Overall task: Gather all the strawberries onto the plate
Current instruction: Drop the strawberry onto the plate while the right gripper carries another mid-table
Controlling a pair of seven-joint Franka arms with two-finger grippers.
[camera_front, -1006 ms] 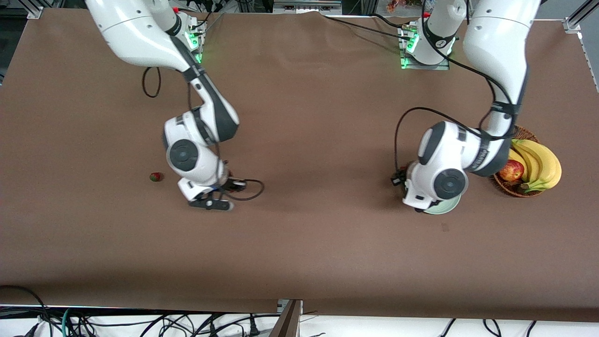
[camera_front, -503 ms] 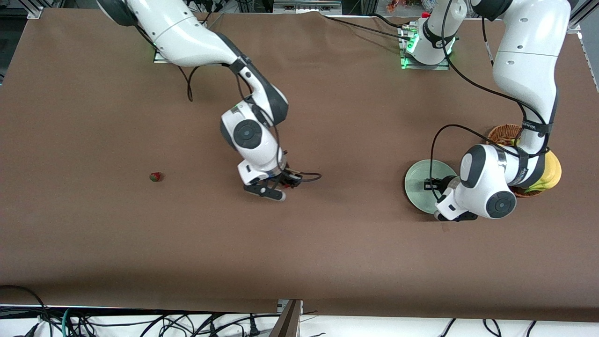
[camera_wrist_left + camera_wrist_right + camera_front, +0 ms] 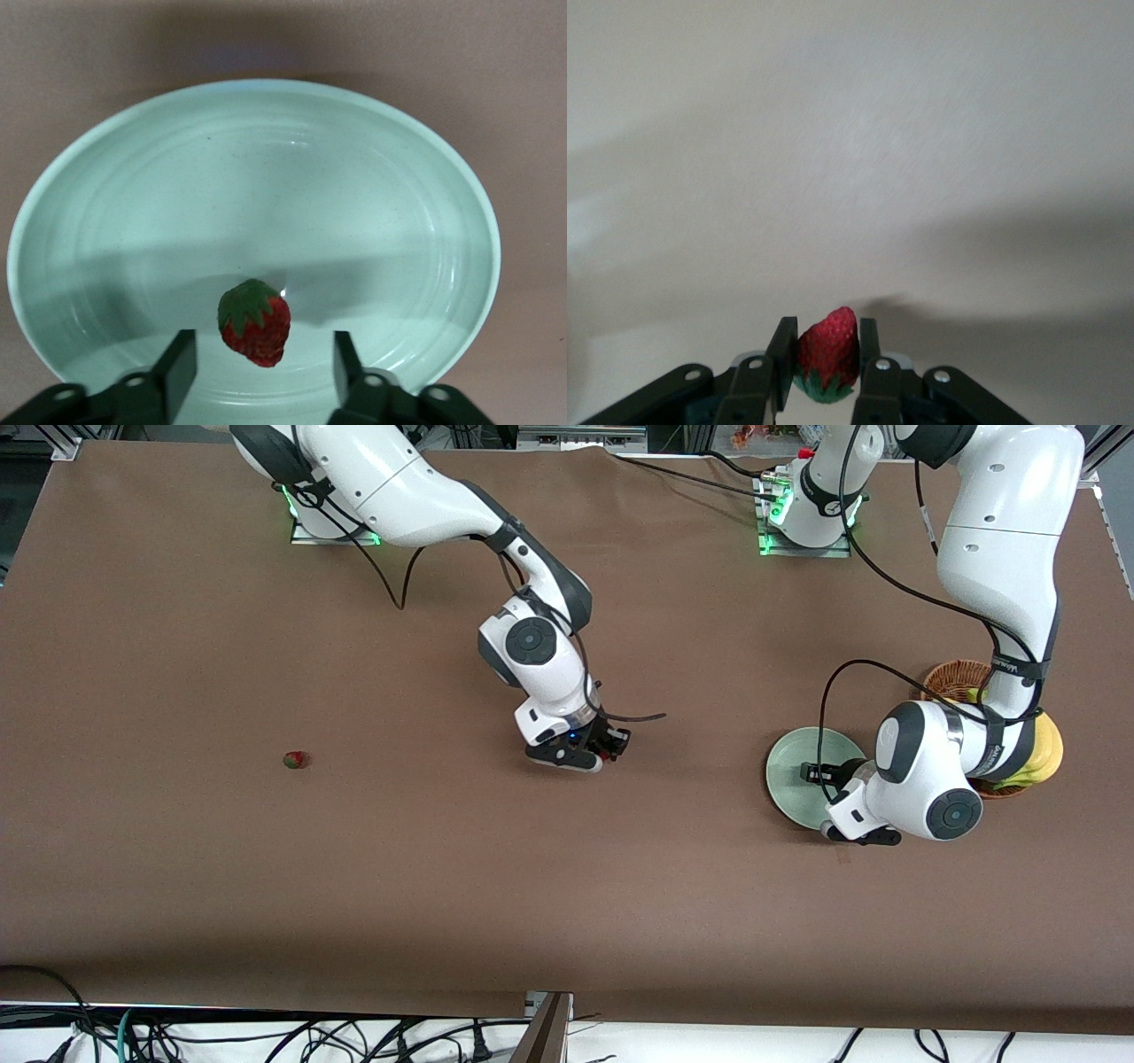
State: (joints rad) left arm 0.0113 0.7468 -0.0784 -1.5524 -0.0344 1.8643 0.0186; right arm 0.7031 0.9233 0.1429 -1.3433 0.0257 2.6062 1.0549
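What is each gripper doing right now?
Left gripper: open over the plate, strawberry released.
Right gripper: shut on a strawberry.

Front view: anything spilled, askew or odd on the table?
Nothing spilled or damaged. One strawberry lies alone on the table toward the right arm's end, not yet collected. Another strawberry sits in the plate under the open left tool; the right tool is shut on a third strawberry.
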